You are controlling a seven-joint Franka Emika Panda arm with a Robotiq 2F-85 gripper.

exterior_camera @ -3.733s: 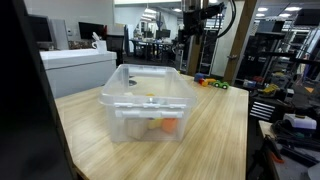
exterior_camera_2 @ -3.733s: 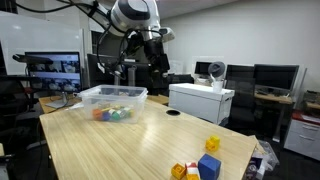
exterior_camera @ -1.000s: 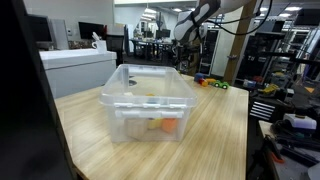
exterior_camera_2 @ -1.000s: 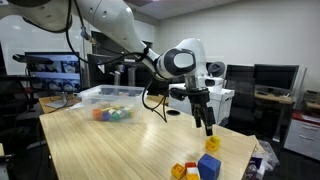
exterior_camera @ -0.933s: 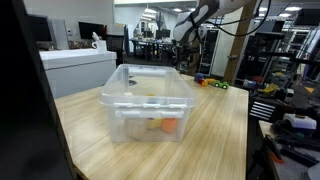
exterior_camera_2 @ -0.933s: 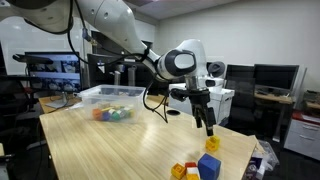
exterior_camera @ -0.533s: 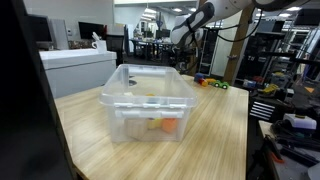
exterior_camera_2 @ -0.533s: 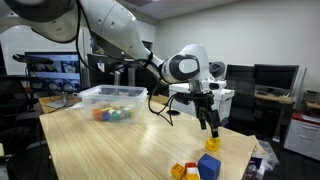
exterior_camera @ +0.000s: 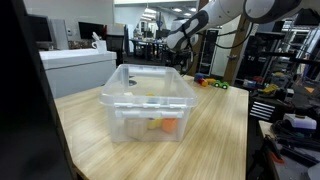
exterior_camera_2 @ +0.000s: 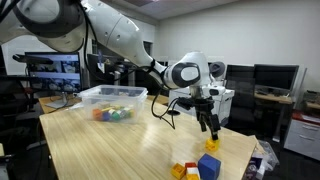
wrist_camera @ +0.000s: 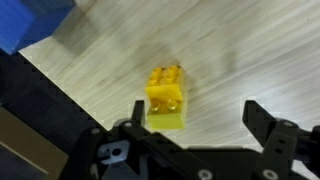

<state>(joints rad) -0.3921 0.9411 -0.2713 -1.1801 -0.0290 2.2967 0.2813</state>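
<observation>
On the light wood table (exterior_camera_2: 110,150) in an office | end effector (exterior_camera_2: 213,132) wide open, empty, over yellow block (wrist_camera: 166,97)

Office lab: monitors (exterior_camera_2: 55,66), white cabinet (exterior_camera_2: 200,101), equipment racks (exterior_camera: 262,55).

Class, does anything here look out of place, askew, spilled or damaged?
Nothing looks spilled or broken. One oddity: a yellow block and a blue block lie loose near the table's corner, far from the clear bin holding other blocks. The yellow block sits askew to the wood grain, below the open gripper.
</observation>
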